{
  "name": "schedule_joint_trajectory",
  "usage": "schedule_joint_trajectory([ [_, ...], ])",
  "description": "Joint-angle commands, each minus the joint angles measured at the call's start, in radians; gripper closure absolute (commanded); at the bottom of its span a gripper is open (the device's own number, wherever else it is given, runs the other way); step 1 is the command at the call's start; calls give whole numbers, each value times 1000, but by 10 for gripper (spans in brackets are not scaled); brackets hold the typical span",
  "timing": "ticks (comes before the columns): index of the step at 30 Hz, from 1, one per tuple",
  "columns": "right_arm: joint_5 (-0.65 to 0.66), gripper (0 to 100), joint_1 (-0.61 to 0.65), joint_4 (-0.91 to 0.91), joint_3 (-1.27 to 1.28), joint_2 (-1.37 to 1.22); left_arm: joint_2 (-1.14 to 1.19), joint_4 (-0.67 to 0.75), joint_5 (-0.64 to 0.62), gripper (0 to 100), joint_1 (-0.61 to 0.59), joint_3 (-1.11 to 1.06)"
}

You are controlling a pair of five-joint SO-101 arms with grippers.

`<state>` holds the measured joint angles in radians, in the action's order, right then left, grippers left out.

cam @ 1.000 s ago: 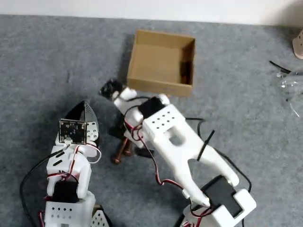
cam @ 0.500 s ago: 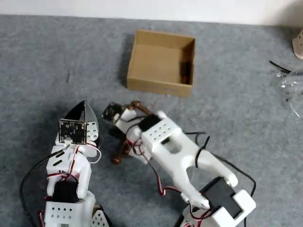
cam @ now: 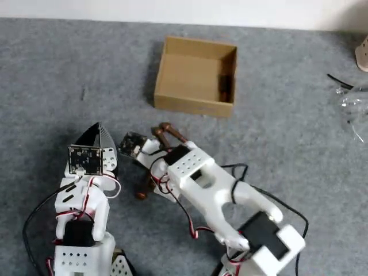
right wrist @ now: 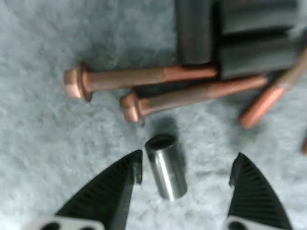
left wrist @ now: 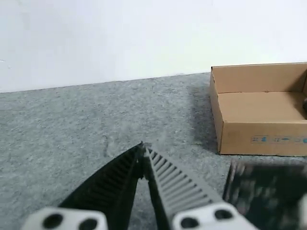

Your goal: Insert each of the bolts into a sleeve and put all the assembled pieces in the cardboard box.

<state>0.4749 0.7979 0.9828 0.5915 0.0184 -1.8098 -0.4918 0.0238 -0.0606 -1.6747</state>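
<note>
Short, dark grey metal sleeve (right wrist: 166, 165), smooth and hollow, lying on the grey worktop (cam: 52, 75) on the arms' side of the cardboard box (cam: 192, 105). Right hand (right wrist: 186, 166) spread wide, sleeve between its fingers. Just left of the sleeve, copper-coloured bolts (right wrist: 139, 79) with flanged heads, lying side by side. Left hand (left wrist: 144, 152) pinched together, empty, short of the box.

Bright, even, diffuse light. Soft shadows on surface (cam: 287, 144) beside cardboard box (cam: 192, 105), darker under bolts (right wrist: 144, 79).
</note>
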Motion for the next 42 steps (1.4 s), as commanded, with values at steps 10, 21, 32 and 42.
schedule_joint_trajectory([
  [10, 14, 747, 4, -73, -16, -127, -4, 21, -9, 992, 1, -21],
  [21, 17, 994, -74, -85, -12, -124, -4, 21, -9, 992, 1, -21],
  [32, 5, 994, -87, -25, -10, 41, -2, 21, -9, 992, 1, -21],
  [42, -138, 994, -142, 4, 127, 561, -4, 21, -9, 992, 1, -21],
])
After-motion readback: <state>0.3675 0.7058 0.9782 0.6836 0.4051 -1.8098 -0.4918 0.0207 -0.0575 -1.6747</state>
